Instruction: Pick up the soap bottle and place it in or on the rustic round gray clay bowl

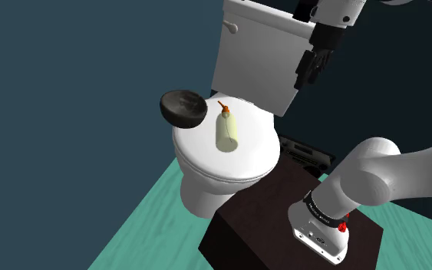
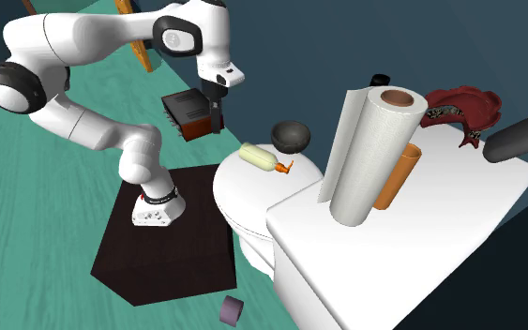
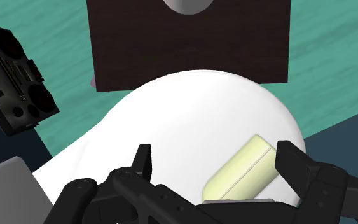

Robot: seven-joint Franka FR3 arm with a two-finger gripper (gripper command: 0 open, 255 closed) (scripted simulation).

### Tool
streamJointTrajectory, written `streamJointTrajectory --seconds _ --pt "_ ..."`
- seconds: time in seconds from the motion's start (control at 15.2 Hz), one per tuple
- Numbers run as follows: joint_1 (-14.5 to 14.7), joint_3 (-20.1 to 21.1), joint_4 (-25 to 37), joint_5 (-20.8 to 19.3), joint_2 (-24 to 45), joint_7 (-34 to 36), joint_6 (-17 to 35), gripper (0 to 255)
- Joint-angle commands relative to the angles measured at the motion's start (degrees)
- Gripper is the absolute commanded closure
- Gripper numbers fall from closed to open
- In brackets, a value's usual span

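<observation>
The soap bottle (image 1: 227,132) is pale yellow-green with an orange pump, and it lies on its side on the white toilet lid (image 1: 206,157). The dark round bowl (image 1: 183,108) rests at the lid's edge, toward the shoulder view's left of the bottle. My black gripper (image 1: 311,69) hangs open in front of the tank, higher than the bottle and toward that view's right. In the wrist view the bottle (image 3: 244,168) lies well below the gripper (image 3: 215,156), close to one of its fingers (image 3: 292,162), untouched. The second exterior view has the bottle (image 2: 258,157) beside the bowl (image 2: 290,137), with the gripper (image 2: 217,112) above.
The white tank (image 1: 260,54) rises just behind the gripper. On its top stand a paper towel roll (image 2: 369,155), an orange cylinder (image 2: 396,176) and a dark red dish (image 2: 459,105). A black box with round holes (image 3: 15,76) sits on the teal floor by the dark stand (image 1: 268,222).
</observation>
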Motion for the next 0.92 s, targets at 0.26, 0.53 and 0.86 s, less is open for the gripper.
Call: streamJointTrajectory --seconds 0.26,0.53,0.86 --pt "-0.8 1.6 -4.5 1.3 2.9 4.5 9.8 0" --pt "-1.5 3.3 -7.5 2.3 7.5 8.9 19.8 0" --pt "-2.6 5.2 -9.2 2.9 15.4 14.3 32.2 0"
